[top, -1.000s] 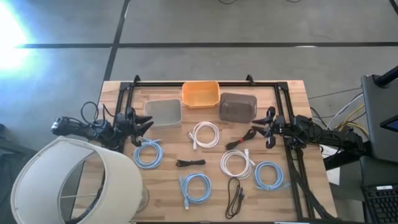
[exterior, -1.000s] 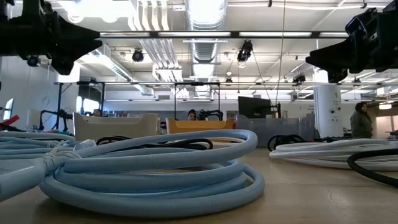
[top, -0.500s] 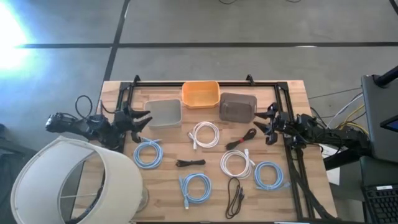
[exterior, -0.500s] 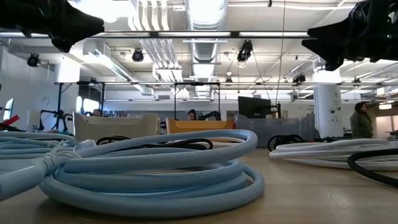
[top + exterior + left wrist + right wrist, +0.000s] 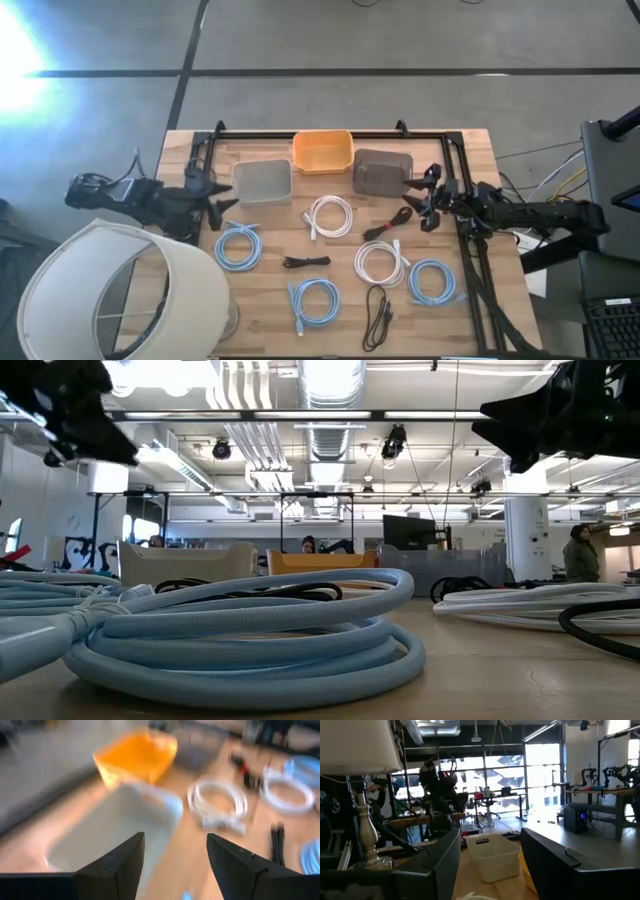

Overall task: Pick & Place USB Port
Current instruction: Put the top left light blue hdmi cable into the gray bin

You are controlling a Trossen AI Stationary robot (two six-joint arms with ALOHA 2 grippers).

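Observation:
Several coiled cables lie flat on the wooden table: a white coil (image 5: 330,215), a second white coil (image 5: 382,263), three light blue coils (image 5: 238,247) (image 5: 314,300) (image 5: 432,282), a short black and red cable (image 5: 385,222), a small black cable (image 5: 305,262) and a thin black cable (image 5: 378,315). My left gripper (image 5: 222,196) (image 5: 175,837) hovers open at the table's left side, beside the clear bin (image 5: 263,182). My right gripper (image 5: 412,198) (image 5: 490,832) hovers open at the right side, near the dark grey bin (image 5: 382,172). Neither holds anything.
An orange bin (image 5: 323,150) stands at the far edge between the clear and dark grey bins. A black frame rail (image 5: 330,134) runs along the far and side edges. A lamp with a large white shade (image 5: 110,290) covers the near left corner. A person (image 5: 580,555) stands far behind.
My left gripper has drawn back toward the table's left edge and sunk a little, staying open. My right gripper has shifted a little toward the table's middle and far edge, and up. No cable has moved.

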